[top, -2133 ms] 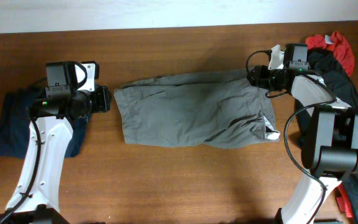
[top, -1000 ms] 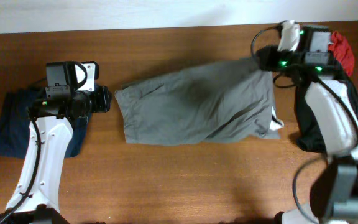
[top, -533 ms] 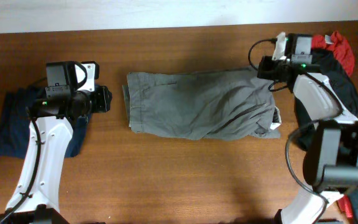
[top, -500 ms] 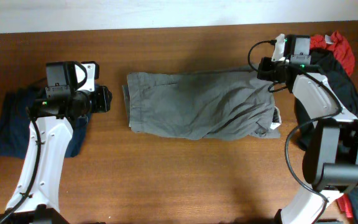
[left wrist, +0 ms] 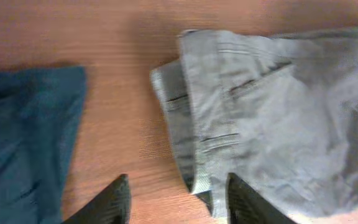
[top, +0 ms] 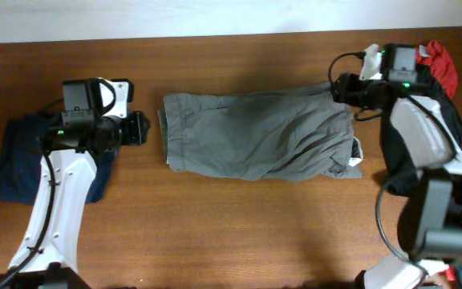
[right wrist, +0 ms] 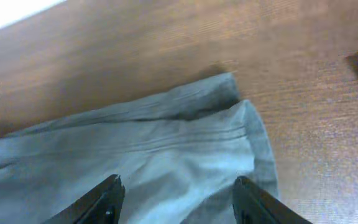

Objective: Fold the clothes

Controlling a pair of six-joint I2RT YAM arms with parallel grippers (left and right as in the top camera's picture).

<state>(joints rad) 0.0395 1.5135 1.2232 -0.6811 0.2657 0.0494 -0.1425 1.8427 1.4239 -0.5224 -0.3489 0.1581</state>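
The grey shorts (top: pixel 259 144) lie in the middle of the table (top: pixel 239 233), their left edge a little further right than a second ago, when their far right corner hung lifted. That corner is down again. The right gripper (right wrist: pixel 176 193) has let go and hovers over it with fingers spread. The left gripper (left wrist: pixel 176 199) waits at the shorts' left edge, fingers also spread and holding nothing. The shorts look straightened and already folded in half lengthwise.
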